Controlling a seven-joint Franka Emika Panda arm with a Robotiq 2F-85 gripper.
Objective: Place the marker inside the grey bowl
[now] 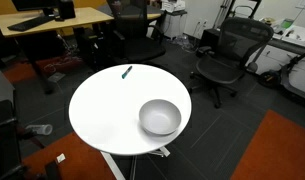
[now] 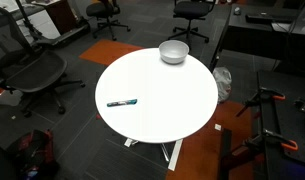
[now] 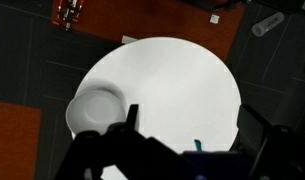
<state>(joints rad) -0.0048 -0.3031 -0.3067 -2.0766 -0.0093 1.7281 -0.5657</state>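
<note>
The marker [image 1: 126, 72] is a thin teal stick lying flat near the far edge of the round white table [image 1: 102, 110]. It also shows in an exterior view [image 2: 121, 102]. In the wrist view only its tip [image 3: 198, 146] peeks out above the gripper body. The grey bowl [image 1: 159, 117] stands upright and empty near the table's edge, and it shows in both exterior views [image 2: 173, 52] and in the wrist view [image 3: 94, 108]. My gripper [image 3: 187, 125] is open and empty, high above the table. It is not seen in the exterior views.
Black office chairs [image 1: 224, 55] stand around the table, with another in an exterior view [image 2: 32, 75]. Wooden desks [image 1: 52, 22] are at the back. The floor is dark with orange carpet patches [image 1: 282, 150]. A clear bottle [image 1: 37, 129] lies on the floor.
</note>
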